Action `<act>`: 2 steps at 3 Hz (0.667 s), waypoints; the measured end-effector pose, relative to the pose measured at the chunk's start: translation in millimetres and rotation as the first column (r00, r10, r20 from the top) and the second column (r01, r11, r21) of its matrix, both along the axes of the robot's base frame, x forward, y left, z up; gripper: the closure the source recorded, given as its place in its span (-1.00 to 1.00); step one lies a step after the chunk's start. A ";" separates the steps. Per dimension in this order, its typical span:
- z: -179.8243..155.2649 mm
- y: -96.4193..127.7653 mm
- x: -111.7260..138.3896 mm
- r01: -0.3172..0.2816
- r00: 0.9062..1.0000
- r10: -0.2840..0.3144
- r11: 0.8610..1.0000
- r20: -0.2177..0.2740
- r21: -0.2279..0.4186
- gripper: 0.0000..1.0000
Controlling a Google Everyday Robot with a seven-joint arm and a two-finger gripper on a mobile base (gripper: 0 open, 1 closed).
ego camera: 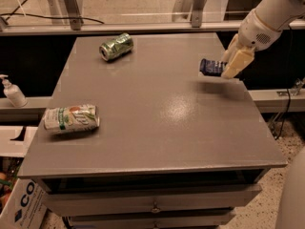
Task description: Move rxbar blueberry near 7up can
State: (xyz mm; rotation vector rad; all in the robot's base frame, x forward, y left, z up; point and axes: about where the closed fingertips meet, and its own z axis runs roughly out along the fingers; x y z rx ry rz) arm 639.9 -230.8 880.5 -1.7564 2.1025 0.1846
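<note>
The rxbar blueberry (211, 67), a small dark navy wrapped bar, hangs just above the table near its right edge, with its shadow on the surface below it. My gripper (230, 63) is shut on the bar's right end; its pale fingers (238, 62) cover that end. The 7up can (71, 118), white with a green band and orange-red marks, lies dented on its side near the table's front left edge, far from the bar.
An all-green shiny can (116, 46) lies on its side at the back left of the grey table (157, 128). A soap bottle (12, 92) stands on a ledge to the left. A cardboard box (19, 199) sits on the floor at lower left.
</note>
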 end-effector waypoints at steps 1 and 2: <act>30.2 26.9 -10.2 -0.064 0.997 0.063 0.998 0.048 0.005 1.00; 50.3 62.0 -34.0 -0.158 0.984 0.159 0.987 0.084 -0.019 1.00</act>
